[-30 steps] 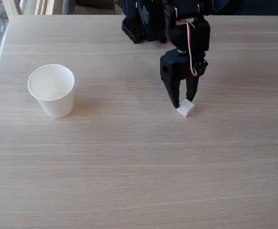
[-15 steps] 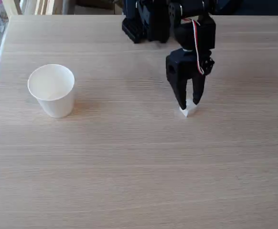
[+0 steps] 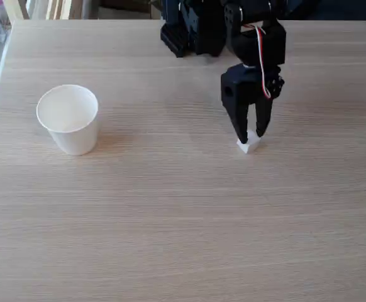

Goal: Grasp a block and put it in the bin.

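The pale wood-grain table [image 3: 183,239] is lying bare in the foreground. Further back, the tiny white plastic cube [image 3: 249,144] is sitting on the wood between the tips of the black two-finger gripper [image 3: 251,136], whose fingers are straddling it; whether they are pinching it yet I cannot tell. Well off to the left of the gripper in the fixed view, the round white paper cup [image 3: 68,119] is standing upright. Lifting, carrying and dropping appear to remain.

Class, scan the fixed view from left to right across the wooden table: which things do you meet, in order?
Round white paper cup → black two-finger gripper standing over the tiny white cube.
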Available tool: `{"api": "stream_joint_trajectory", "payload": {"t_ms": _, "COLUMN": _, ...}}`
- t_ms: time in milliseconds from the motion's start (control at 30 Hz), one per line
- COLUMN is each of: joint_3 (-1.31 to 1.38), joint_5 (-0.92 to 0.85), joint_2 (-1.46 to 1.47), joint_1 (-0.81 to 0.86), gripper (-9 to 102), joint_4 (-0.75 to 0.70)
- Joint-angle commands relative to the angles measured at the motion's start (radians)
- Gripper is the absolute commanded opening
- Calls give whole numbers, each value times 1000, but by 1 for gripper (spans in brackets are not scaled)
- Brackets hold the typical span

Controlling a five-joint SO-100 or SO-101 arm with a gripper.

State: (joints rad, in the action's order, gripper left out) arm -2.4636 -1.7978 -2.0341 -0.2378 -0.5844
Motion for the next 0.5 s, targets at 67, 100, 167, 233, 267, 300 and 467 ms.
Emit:
{"api": "stream_joint_trajectory", "payload": {"t_ms": 67, "joint_3": -3, "joint_5": 8, "joint_2": 12, "joint_1": -3, "gripper": 21, "joint_4": 23}}
{"api": "stream_joint_trajectory", "payload": {"t_ms": 100, "joint_3": -3, "joint_5": 8, "joint_2": 18, "joint_1": -3, "gripper": 21, "joint_4": 28}}
{"api": "stream_joint_trajectory", "payload": {"t_ms": 167, "joint_3": -3, "joint_5": 9, "joint_2": 29, "joint_1": -3, "gripper": 21, "joint_4": 34}}
{"api": "stream_joint_trajectory", "payload": {"t_ms": 233, "joint_3": -3, "joint_5": 14, "joint_2": 38, "joint_1": -2, "gripper": 21, "joint_4": 43}}
{"api": "stream_joint_trajectory", "payload": {"t_ms": 267, "joint_3": -5, "joint_5": 17, "joint_2": 44, "joint_1": 0, "gripper": 21, "joint_4": 46}}
{"api": "stream_joint_trajectory", "payload": {"t_ms": 300, "joint_3": -5, "joint_5": 20, "joint_2": 49, "joint_1": 0, "gripper": 21, "joint_4": 46}}
{"api": "stream_joint_trajectory", "payload": {"t_ms": 467, "joint_3": -8, "joint_5": 32, "joint_2": 64, "joint_1": 3, "gripper": 21, "joint_4": 48}}
